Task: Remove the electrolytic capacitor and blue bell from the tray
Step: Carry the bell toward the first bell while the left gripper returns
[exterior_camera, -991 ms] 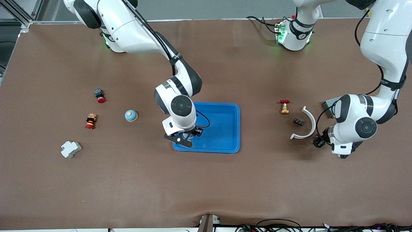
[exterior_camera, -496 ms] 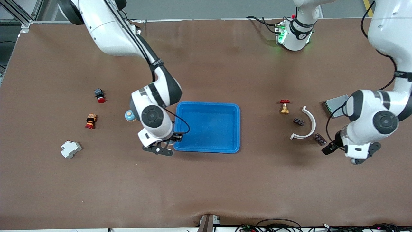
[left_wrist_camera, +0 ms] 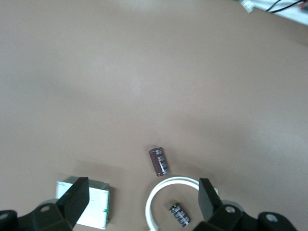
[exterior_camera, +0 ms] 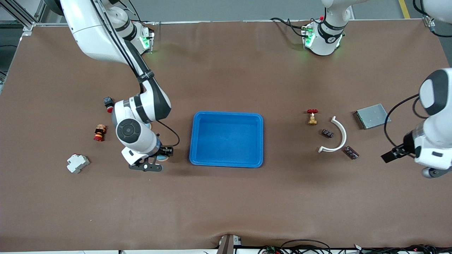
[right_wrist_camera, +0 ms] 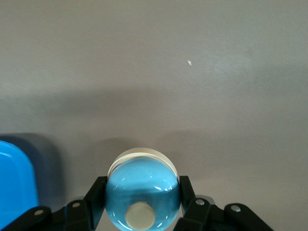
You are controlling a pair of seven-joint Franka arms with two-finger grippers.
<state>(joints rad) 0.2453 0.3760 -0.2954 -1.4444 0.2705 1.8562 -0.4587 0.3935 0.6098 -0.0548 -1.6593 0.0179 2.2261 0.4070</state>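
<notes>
tray [exterior_camera: 226, 160] emptied; my right gripper [right_wrist_camera: 142, 202] holding blue bell [right_wrist_camera: 142, 192] beside tray; my left gripper [left_wrist_camera: 143, 202] wide, capacitor [left_wrist_camera: 159, 161] lying on table.

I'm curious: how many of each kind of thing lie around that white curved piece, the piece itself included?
capacitors: 2
red-handled valve: 1
white curved piece: 1
grey metal plate: 1
Total: 5
</notes>
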